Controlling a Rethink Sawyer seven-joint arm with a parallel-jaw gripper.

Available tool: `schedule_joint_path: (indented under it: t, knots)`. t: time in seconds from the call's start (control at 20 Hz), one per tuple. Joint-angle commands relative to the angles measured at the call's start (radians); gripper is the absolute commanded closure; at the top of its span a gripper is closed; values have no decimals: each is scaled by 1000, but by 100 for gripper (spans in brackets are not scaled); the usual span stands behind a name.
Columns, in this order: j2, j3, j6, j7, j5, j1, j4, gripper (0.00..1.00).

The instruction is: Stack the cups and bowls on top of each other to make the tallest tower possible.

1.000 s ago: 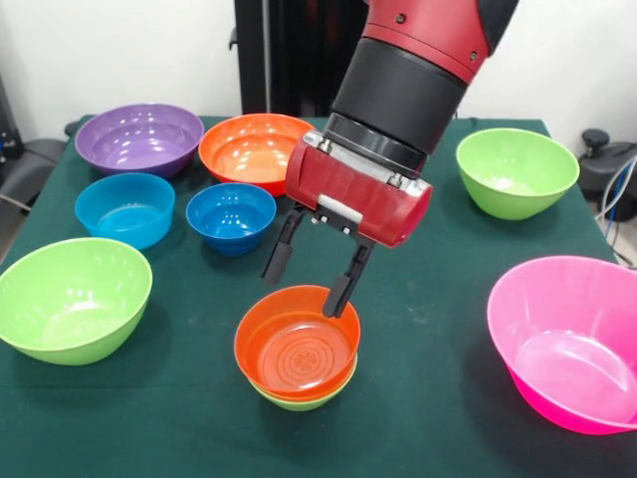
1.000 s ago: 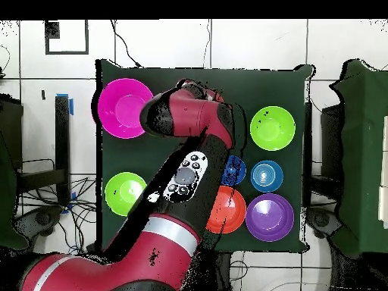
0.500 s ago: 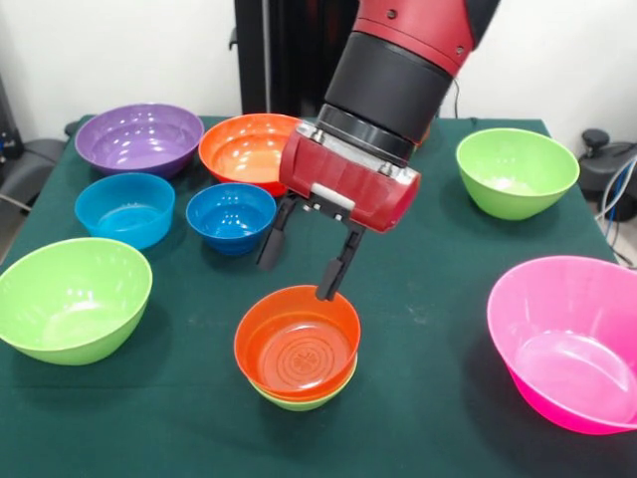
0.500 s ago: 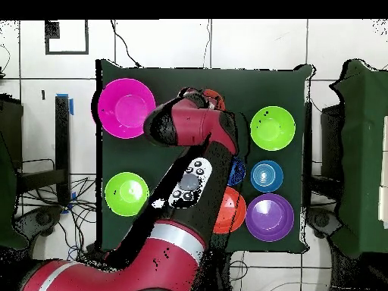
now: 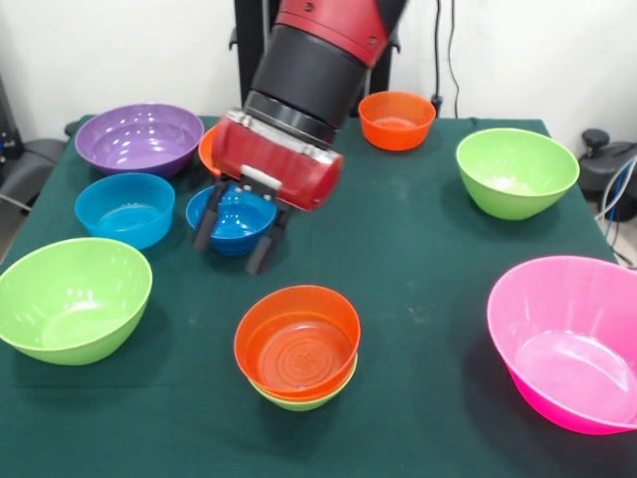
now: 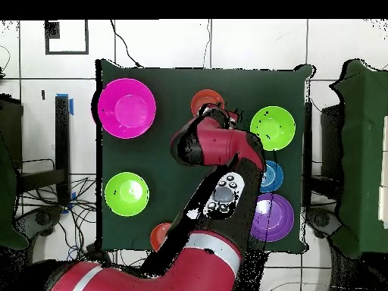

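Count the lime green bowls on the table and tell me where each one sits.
3. In the front view: a large one at the near left, one at the far right, and a small one under the orange bowl at the near middle. The arm may hide others.

A dark green cloth covers the table (image 5: 438, 249), a plain white wall (image 5: 109, 50) stands behind it, a black chair (image 5: 25, 164) sits at the frame's left edge, and pale tiled floor (image 6: 250, 45) surrounds it overhead.
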Motion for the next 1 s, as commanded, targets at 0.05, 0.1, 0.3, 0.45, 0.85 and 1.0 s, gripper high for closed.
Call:
schedule_joint_path:
  t: [0.05, 0.1, 0.3, 0.45, 0.85, 1.0]
  knots:
    - [-20, 166, -48, -13, -129, -42, 139, 0]
    - [-23, 166, -57, -9, -140, -47, 146, 0]
    - [-27, 168, -80, 4, -172, -67, 163, 0]
    - [-21, 159, -97, 14, -193, -74, 171, 0]
    - [15, 117, -140, 47, -214, -75, 185, 0]
    - [45, 100, -174, 62, -210, -75, 179, 0]
